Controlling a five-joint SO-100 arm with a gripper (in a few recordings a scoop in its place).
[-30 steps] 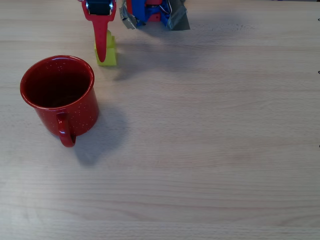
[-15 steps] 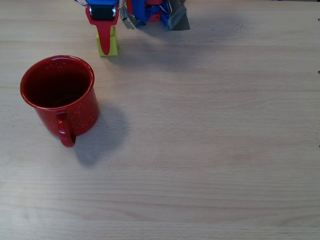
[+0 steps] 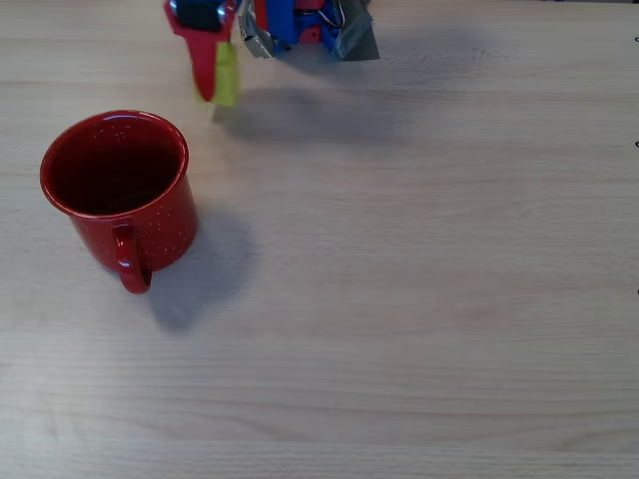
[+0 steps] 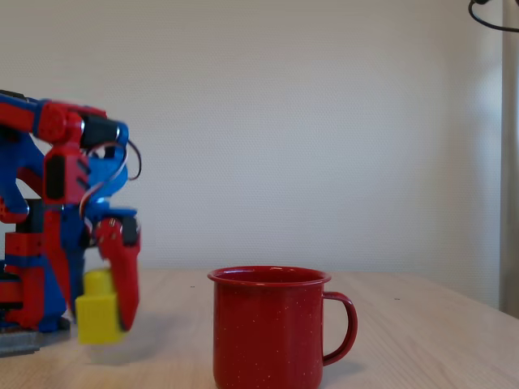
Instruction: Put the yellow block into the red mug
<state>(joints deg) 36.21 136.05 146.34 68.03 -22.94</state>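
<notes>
Beside the red mug [image 4: 272, 328], jaws grip the yellow block [image 4: 99, 309] aloft.

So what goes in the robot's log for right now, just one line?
hand: shut on yellow block, lifted off table | red mug: upright, empty | block not in mug yet
</notes>
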